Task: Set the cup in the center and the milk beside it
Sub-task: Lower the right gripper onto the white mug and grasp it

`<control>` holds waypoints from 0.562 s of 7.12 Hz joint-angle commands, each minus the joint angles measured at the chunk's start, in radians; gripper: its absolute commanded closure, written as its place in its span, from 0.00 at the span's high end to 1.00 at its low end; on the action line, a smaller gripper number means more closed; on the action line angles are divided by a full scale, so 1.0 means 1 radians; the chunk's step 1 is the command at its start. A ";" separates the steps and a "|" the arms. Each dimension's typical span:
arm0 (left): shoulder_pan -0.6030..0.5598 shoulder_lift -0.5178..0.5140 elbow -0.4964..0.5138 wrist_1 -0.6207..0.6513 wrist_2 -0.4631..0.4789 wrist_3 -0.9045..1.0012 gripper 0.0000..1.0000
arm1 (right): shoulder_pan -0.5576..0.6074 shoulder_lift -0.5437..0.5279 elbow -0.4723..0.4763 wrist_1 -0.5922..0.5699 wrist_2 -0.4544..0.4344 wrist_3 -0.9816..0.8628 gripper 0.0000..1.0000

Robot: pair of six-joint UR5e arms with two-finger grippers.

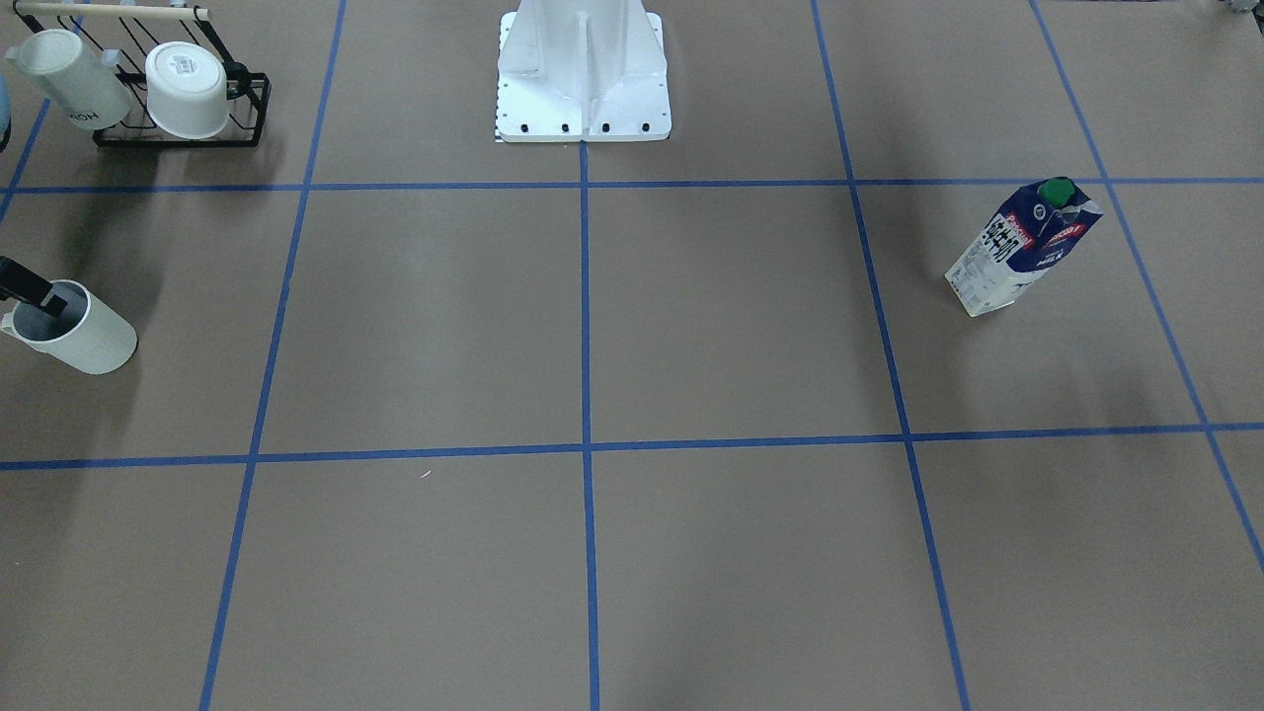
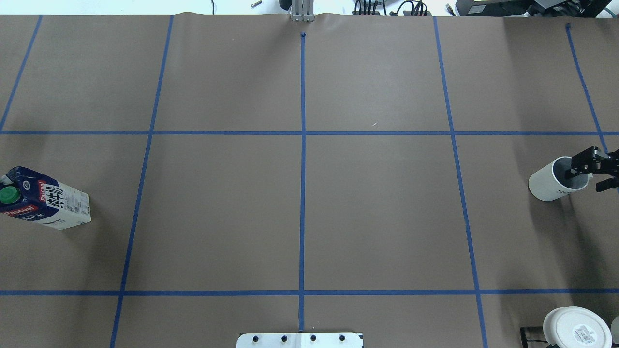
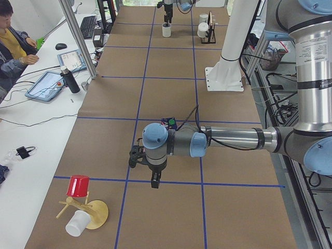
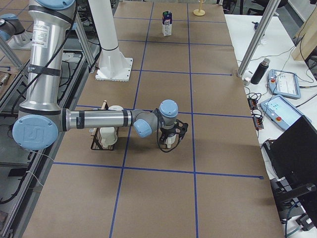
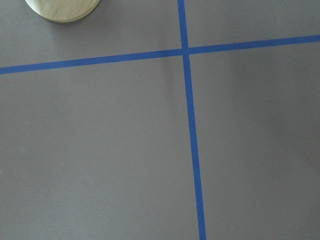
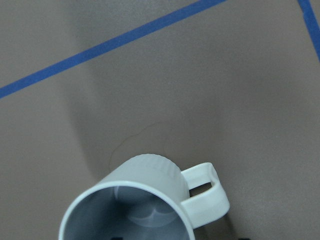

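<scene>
on the right side of the counter (image 2: pixel 377 217) the right hand (image 2: pixel 592 178), spread, straddles the rim of the cup (image 2: pixel 546 186); i'd close squarely on its wall before lifting, while the milk (image 2: pixel 48 205) stands far left.

Landmark: centre blue tape line (image 2: pixel 302 193).
- Milk carton (image 2: pixel 46 205): far left of it, at the top view's edge, green cap showing.
- White cup (image 2: pixel 551 183): far right of it, upright.
- Right gripper (image 2: pixel 589 180): at the cup's rim. One finger over the mouth, the other outside, jaws apart.
- Upturned white cup (image 2: pixel 577 331) in a black rack (image 2: pixel 531 333): near right corner.
</scene>
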 commanded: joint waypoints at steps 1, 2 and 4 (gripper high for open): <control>0.000 0.000 -0.001 0.000 0.000 -0.002 0.98 | -0.005 0.000 0.000 0.000 0.001 0.013 0.00; 0.000 0.000 0.001 0.000 0.000 -0.002 0.98 | -0.005 0.000 0.003 0.000 0.001 0.013 0.00; 0.001 0.000 0.001 0.000 0.000 -0.002 0.98 | -0.025 0.024 0.103 -0.011 -0.001 0.013 0.00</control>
